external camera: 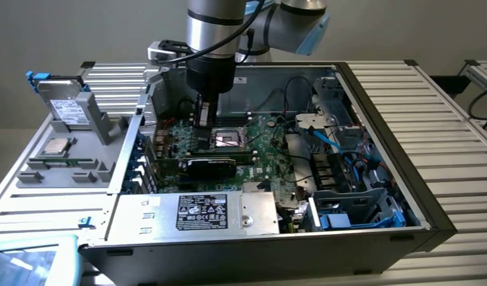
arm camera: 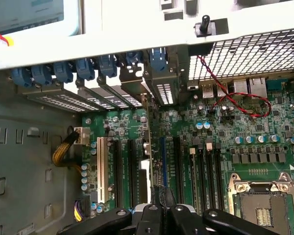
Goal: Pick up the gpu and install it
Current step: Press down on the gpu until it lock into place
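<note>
The gpu (external camera: 211,165) stands on edge in a slot of the large green motherboard (external camera: 263,149), its black face toward the exterior camera. In the wrist view the gpu (arm camera: 149,142) shows edge-on as a thin line running from the rear bracket to my fingertips. My gripper (external camera: 202,122) hangs over the board just behind the card, with its fingertips right at the card's top edge. The gripper (arm camera: 159,208) is shut, and nothing shows clamped between its fingers.
The CPU socket (external camera: 227,140) lies beside the card. The power supply (external camera: 199,211) fills the case's front. Blue cables and a drive cage (external camera: 354,208) sit on the exterior view's right. A grey tray with a hard drive (external camera: 68,107) is on the left. A red-black wire (arm camera: 240,105) loops over the board.
</note>
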Tool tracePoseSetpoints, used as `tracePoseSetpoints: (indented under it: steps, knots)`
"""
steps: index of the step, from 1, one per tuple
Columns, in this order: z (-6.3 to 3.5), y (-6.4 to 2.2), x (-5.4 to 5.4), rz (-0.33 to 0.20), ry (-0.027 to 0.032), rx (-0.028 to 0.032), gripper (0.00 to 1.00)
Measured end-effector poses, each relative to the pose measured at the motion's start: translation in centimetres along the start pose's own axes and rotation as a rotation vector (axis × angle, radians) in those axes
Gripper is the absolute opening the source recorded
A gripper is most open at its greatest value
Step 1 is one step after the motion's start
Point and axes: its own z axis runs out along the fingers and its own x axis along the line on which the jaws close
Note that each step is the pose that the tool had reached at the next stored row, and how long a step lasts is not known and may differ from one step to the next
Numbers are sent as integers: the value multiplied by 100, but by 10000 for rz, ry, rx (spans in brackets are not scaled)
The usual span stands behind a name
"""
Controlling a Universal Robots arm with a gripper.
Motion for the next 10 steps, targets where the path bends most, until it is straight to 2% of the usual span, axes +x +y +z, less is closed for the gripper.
tracePoseSetpoints:
  steps: [10]
  knots:
    - [2,21,2,-44,-9,6,12]
